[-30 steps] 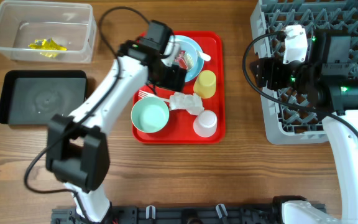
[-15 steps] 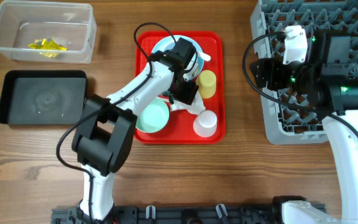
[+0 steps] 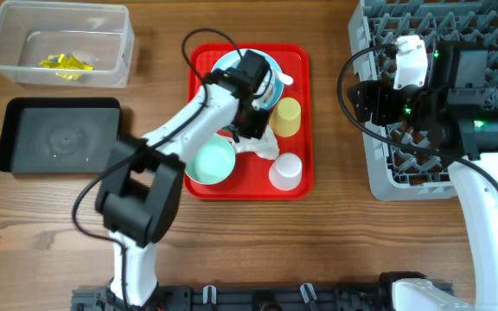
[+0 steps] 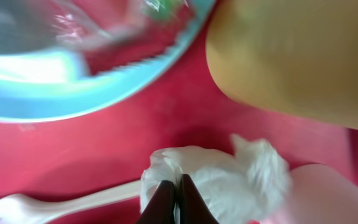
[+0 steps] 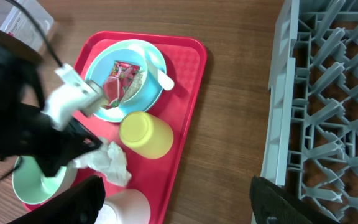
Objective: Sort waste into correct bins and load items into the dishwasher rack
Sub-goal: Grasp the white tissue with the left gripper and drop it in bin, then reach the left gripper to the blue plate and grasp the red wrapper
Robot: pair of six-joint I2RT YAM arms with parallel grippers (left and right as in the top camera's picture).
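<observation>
One napkin (image 4: pixel 219 180) at left gripper (image 4: pixel 173 198) tips

A red tray (image 3: pixel 247 184) on a wooden table (image 3: pixel 318 259).

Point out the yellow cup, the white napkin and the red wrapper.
yellow cup (image 5: pixel 146 135), right wrist view, its side.
white napkin (image 4: pixel 229 180), left wrist view, its middle.
red-and-white wrapper (image 5: pixel 120 76), right wrist view, its centre.

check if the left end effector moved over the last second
Yes. The left end effector moved down toward the red tray, beside the yellow cup, and has shut on the crumpled white napkin.
</observation>
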